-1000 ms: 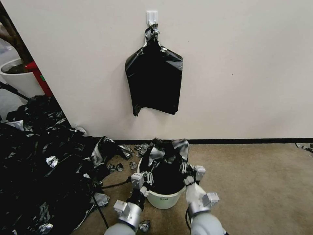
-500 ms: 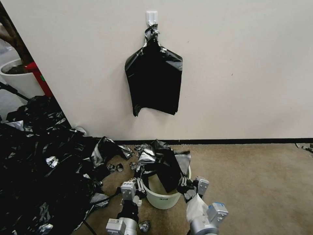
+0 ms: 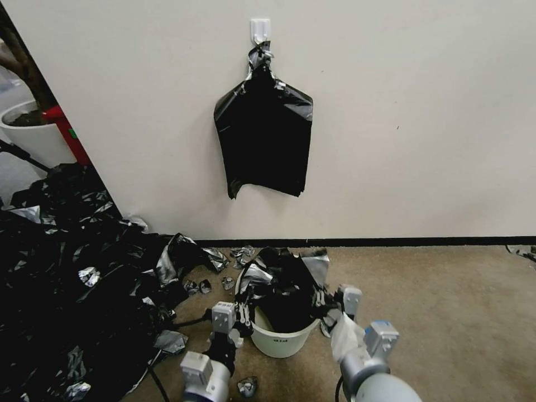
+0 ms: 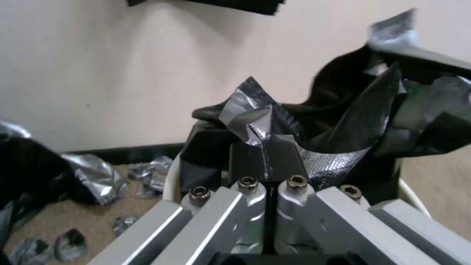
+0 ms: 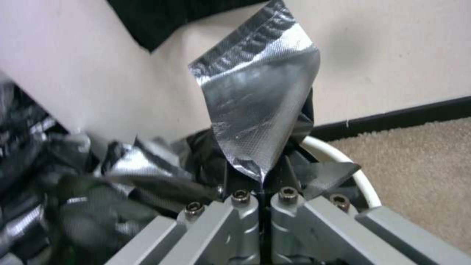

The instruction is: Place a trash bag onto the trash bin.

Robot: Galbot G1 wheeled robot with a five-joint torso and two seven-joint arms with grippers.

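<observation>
The trash bin point(image 3: 279, 339), a cream-white bucket, stands on the carpet in front of the wall. The trash bag point(image 3: 286, 285), wrinkled black film with a silvery sheen, is draped into and over the bin's mouth. My left gripper point(image 3: 244, 314) is at the bin's left rim, shut on the bag's edge point(image 4: 265, 147). At the right rim, my right gripper point(image 3: 325, 302) is shut on a silvery flap of the bag point(image 5: 255, 110). The bin's rim point(image 5: 363, 176) curves just beside the right fingers. The bag hides most of the bin's inside.
A flat black sheaf point(image 3: 263, 139) hangs from a wall hook above the bin. A broad heap of black plastic point(image 3: 72, 290) covers the floor at the left, with scraps point(image 3: 245, 385) near the bin. A white planter point(image 3: 33, 137) stands far left. Open carpet point(image 3: 446, 318) lies to the right.
The bag, bunched up and leaning left half a second ago, now sits lower and wider across the bin's mouth. The right gripper has moved toward the wall, and the left gripper has shifted slightly.
</observation>
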